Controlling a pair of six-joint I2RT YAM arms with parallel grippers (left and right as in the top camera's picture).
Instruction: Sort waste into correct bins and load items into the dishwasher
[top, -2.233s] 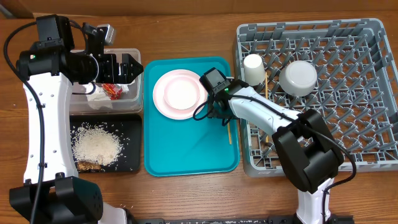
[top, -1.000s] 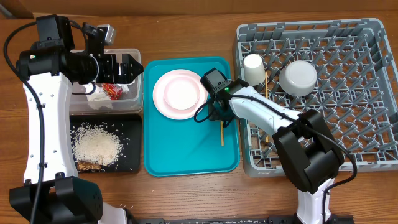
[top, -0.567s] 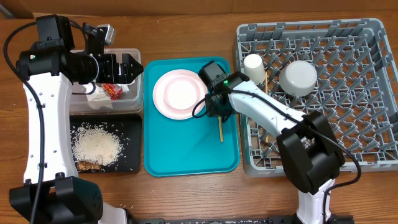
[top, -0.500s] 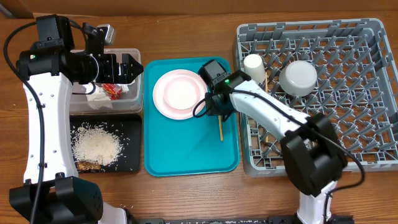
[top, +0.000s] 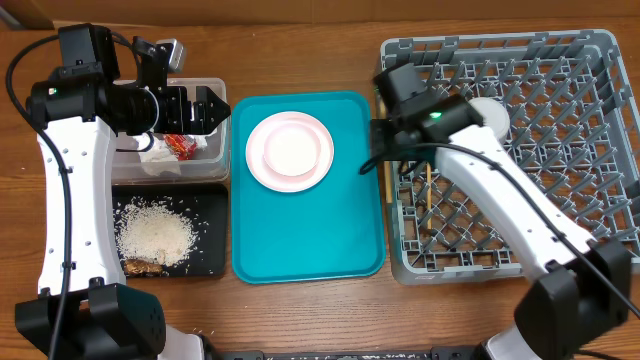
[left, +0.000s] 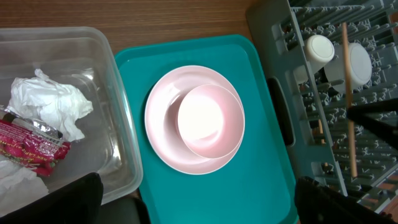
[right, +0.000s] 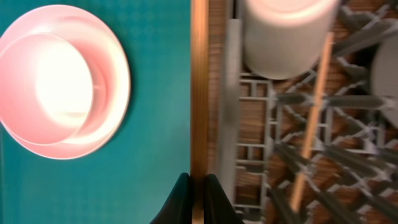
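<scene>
One chopstick (right: 199, 93), clamped in the right gripper (right: 198, 194), overlaps the teal tray's (right: 93, 186) edge, white cup (right: 286, 31) cropped above; left gripper (top: 218, 108) gapes wide.

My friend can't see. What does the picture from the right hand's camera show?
Two black fingers pinch a wooden chopstick that runs straight up the picture. Left of it a pink bowl sits on a pink plate on a teal tray; right of it are a white cup and a grey dish rack.

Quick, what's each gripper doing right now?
Left gripper: open, holding nothing.
Right gripper: closed on a chopstick.
</scene>
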